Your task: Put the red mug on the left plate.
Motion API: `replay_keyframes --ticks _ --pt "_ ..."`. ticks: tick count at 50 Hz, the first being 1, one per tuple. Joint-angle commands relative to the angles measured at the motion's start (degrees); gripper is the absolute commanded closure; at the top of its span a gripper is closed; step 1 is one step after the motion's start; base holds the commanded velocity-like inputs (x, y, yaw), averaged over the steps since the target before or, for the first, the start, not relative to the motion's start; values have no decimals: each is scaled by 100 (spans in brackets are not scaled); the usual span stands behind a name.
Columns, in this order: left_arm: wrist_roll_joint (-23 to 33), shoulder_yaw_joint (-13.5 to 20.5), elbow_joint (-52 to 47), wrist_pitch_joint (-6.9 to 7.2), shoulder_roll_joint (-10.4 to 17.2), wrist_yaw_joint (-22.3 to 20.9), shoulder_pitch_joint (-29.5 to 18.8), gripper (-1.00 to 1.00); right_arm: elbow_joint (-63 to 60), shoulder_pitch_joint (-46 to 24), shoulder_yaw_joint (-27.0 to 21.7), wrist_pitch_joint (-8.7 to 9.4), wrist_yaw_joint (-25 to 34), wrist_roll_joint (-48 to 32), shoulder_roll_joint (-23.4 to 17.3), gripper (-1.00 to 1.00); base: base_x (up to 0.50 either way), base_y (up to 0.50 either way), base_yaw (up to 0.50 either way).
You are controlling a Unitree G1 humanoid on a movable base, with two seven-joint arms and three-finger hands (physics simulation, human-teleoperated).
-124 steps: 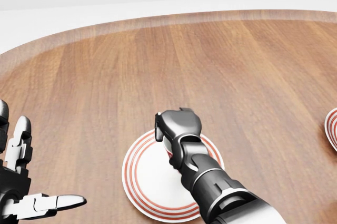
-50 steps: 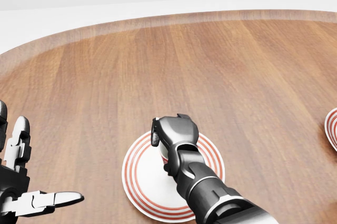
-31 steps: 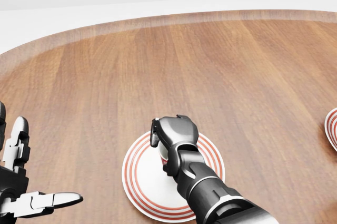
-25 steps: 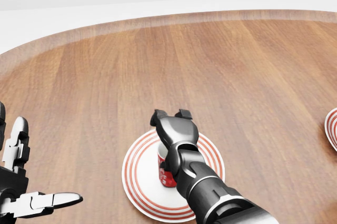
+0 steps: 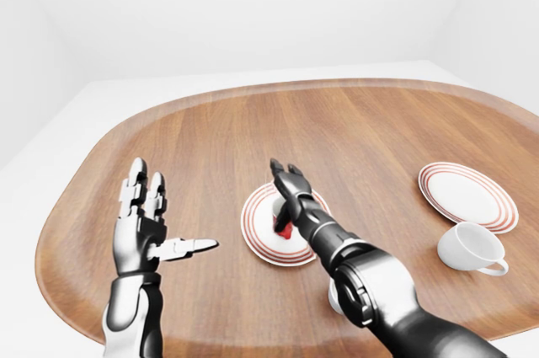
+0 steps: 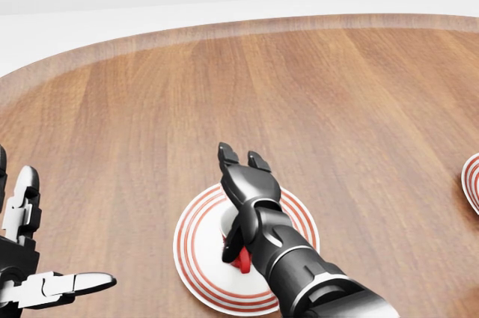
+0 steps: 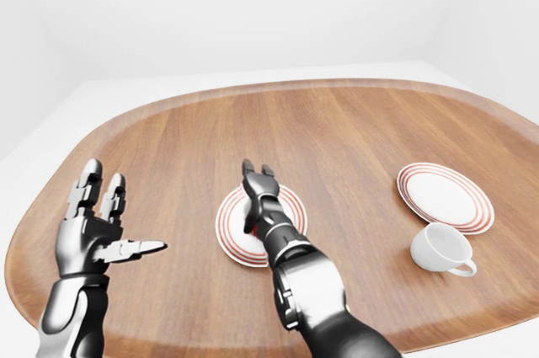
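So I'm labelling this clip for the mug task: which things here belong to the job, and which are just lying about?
Part of the job:
red mug, on the left plate, mostly hidden by the arm
left plate
right hand, fingers open above the mug

Just lying about:
right plate
white cup, on the table beside the right plate
left hand, open, off to the left

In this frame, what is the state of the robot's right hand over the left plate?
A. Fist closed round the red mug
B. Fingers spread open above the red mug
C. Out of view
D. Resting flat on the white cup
B: the right hand has its fingers spread, with the red mug below it on the left plate.
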Motion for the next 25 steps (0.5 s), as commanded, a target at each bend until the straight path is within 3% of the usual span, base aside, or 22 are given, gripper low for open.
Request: replay_keyframes --ticks 1,4,5,6,7,8,9,11,14,20,25 --pt "-51 61 -49 27 7 -3 15 -100 -168 -939 -407 -801 1647 1441 -153 -100 0 0 0" --pt "-39 56 -108 36 -14 0 41 -100 -434 -1815 -406 -801 2745 2739 -364 -100 0 0 0" --pt "-2 18 -142 22 -32 -2 68 -100 -844 -2414 -403 -801 3306 3258 -530 -100 0 0 0" --pt "12 3 -155 19 -39 -2 78 -100 -1085 -2650 -252 -781 3374 3534 -636 -100 0 0 0" --pt "21 -8 -165 12 -44 -7 88 -100 -1384 -2846 -115 -447 3496 3779 -735 -100 0 0 0" --pt "32 -17 -174 8 -48 -11 96 -100 -1915 -3052 16 89 3821 4016 -846 -100 0 0 0" --pt "27 -15 -182 9 -46 -17 99 -100 -2713 -3230 118 199 4077 4218 -974 -100 0 0 0" --pt "26 -10 -186 13 -47 -19 99 -100 -3848 -3311 243 199 4491 4659 -1126 -100 0 0 0" --pt "5 15 -176 15 -43 -28 95 -100 -4734 -3439 345 199 4588 5092 -1334 -100 0 0 0" --pt "-50 83 -190 21 -50 -53 106 -100 -5944 -3148 577 199 4402 5014 -1609 -100 0 0 0" --pt "-32 76 -177 11 -60 -42 100 -100 -6676 -2474 679 199 4311 4443 -1776 -100 0 0 0"
